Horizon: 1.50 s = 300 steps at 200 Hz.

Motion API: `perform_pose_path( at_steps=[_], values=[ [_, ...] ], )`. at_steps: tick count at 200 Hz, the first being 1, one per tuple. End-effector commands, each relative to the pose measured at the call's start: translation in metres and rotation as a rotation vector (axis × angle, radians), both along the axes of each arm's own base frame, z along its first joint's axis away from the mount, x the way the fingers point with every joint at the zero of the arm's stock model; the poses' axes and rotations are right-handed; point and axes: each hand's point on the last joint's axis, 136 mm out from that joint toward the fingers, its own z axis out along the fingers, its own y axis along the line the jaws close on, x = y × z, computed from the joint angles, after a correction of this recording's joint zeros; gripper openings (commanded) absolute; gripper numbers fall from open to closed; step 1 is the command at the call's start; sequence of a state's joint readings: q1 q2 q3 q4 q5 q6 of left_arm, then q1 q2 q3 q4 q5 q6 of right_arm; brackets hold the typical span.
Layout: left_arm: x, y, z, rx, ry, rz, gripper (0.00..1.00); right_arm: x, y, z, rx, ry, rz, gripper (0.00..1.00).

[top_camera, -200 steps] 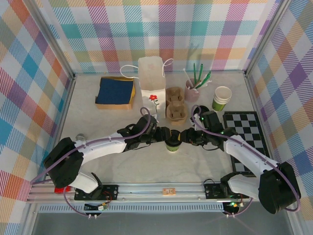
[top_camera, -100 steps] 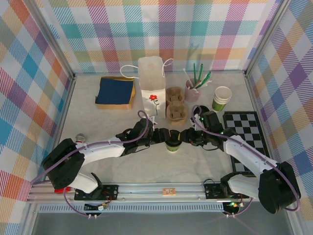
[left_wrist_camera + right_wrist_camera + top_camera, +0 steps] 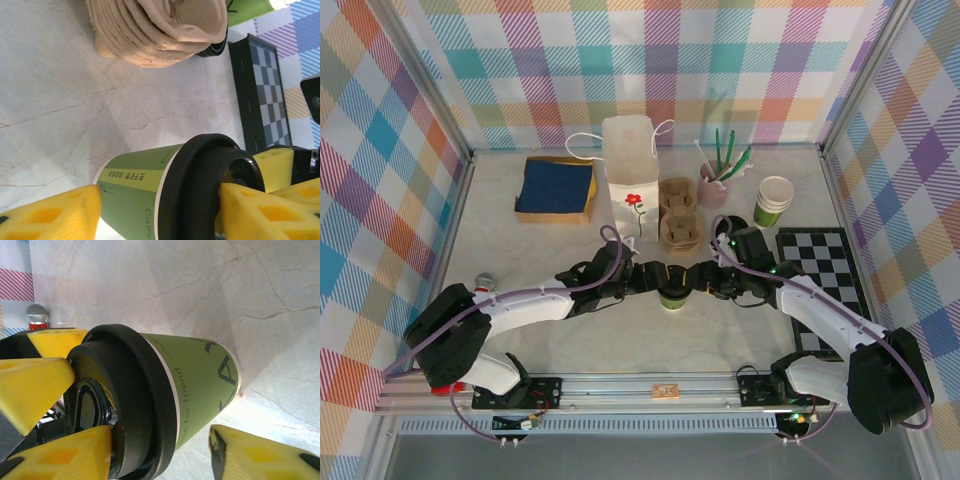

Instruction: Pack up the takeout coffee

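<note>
Both grippers meet at the middle of the table, ahead of the arm bases. The takeout coffee stands there on its base, long axis upright, black lid on top. The left gripper reaches it from the left and the right gripper from the right. The cup therefore lies directly between the two tools, and we judge neither arm the nearer.

In the left wrist view the fingers are spread wide. One pad sits at the cup wall near the top, the other against the lid. We cannot tell whether they press or merely touch.

In the right wrist view the fingers are also spread. One pad lies against the lid rim. The other stands clear of the green wall, with bare table between, so this gripper holds nothing.

Beyond the cup sits a stack of pulp cup carriers, with a white paper bag just beside it on the left.

We judge that the coming move turns on this line: up along the cup's own axis, then away from the arm bases toward the carriers or the bag. A sideways pull with both tools at the cup could tip it.
</note>
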<state>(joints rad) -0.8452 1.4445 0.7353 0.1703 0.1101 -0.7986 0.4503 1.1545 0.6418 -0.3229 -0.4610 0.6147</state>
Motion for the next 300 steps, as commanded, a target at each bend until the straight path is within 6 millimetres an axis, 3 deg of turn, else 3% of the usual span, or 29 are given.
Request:
perform_pose_path(
  at_steps=[1, 48, 164, 182, 232, 300],
  values=[
    [-0.012, 0.024, -0.035, 0.179, 0.096, -0.006, 0.68, -0.017, -0.018, -0.029, -0.120, 0.099, -0.010, 0.58],
    [-0.002, 0.018, -0.009, 0.171, 0.049, -0.014, 0.75, -0.009, -0.010, -0.008, -0.082, 0.052, 0.012, 0.68],
    [-0.004, 0.017, 0.048, 0.113, -0.032, -0.042, 0.83, -0.009, -0.005, 0.030, -0.016, -0.021, 0.020, 0.73],
    [-0.010, 0.020, 0.047, 0.118, -0.021, -0.052, 0.82, -0.013, -0.007, 0.031, -0.013, -0.022, 0.021, 0.73],
    [-0.026, 0.026, 0.019, 0.139, 0.030, -0.081, 0.79, -0.019, -0.004, 0.017, -0.005, 0.014, 0.039, 0.71],
    [-0.026, 0.017, 0.011, 0.121, 0.039, -0.098, 0.76, -0.020, 0.006, 0.005, -0.019, 0.038, 0.064, 0.69]
  ],
)
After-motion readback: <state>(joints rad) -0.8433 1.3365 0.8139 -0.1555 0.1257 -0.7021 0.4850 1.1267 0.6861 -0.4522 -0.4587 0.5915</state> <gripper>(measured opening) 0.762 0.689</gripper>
